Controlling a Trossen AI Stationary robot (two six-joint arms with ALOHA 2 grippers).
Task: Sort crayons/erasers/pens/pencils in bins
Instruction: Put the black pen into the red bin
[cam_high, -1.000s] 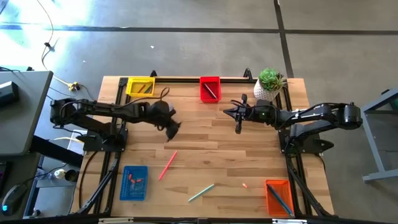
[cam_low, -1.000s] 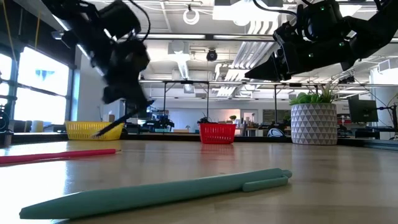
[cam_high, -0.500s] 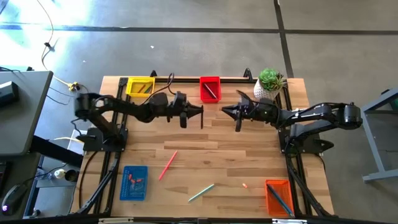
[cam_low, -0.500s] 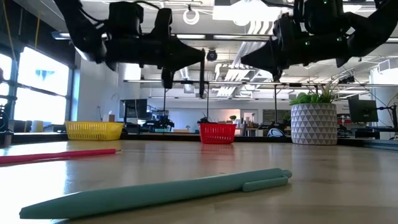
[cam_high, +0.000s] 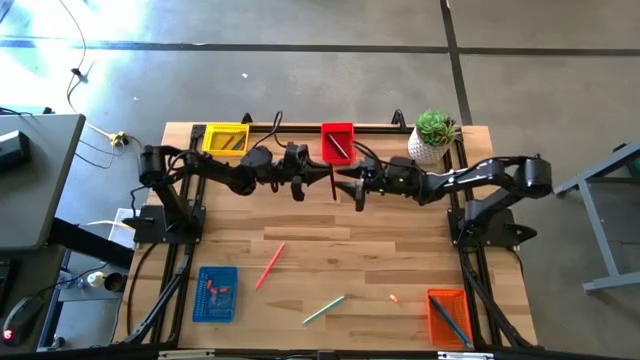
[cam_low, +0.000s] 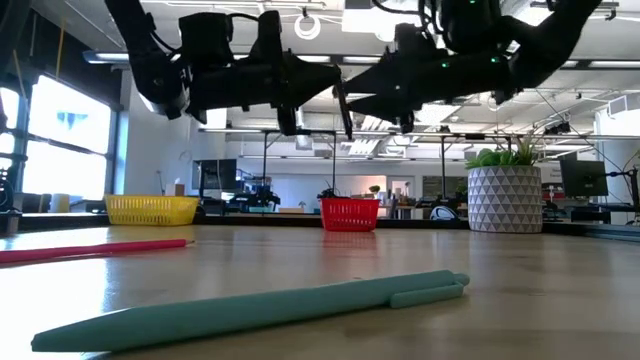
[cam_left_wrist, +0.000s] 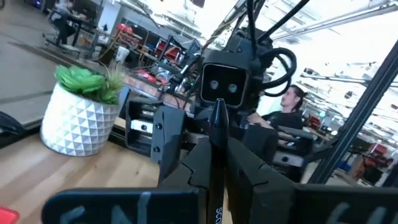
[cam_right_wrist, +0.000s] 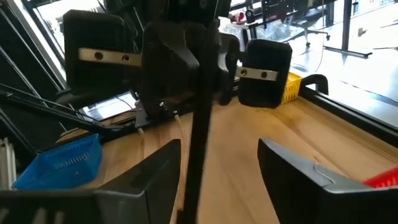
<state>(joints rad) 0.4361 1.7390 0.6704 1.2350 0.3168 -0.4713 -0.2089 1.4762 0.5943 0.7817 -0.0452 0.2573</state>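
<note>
My left gripper (cam_high: 327, 180) hangs level over the table's middle, near the far edge, shut on a dark pen (cam_high: 333, 188). My right gripper (cam_high: 344, 184) faces it from the right, open. In the right wrist view its fingers (cam_right_wrist: 158, 171) stand on either side of the pen (cam_right_wrist: 200, 118); whether they touch it I cannot tell. The yellow bin (cam_high: 226, 138) and red bin (cam_high: 338, 142) sit at the far edge, the blue bin (cam_high: 215, 293) near left, the orange bin (cam_high: 449, 316) near right. A pink pen (cam_high: 270, 265), a teal pen (cam_high: 323, 309) and a small orange piece (cam_high: 394, 297) lie on the table. My left gripper pinches the dark pen's shaft (cam_left_wrist: 216, 155) between its two fingers, which come level from the table's left and lie across the pen. The pen stands steeply slanted in the hold, high above the table (cam_low: 341, 108).
A white plant pot (cam_high: 432, 135) stands at the far right corner beside the red bin. The near half of the wooden table (cam_high: 380, 250) holds only the loose pens, the orange piece and the two near bins. Black rails run along the table's edges.
My left gripper has swung up from pointing down to level and gone toward the table's right with the dark pen, which now stands before my right gripper. My right gripper has gone toward the left, rolled, and opened on either side of the pen.
</note>
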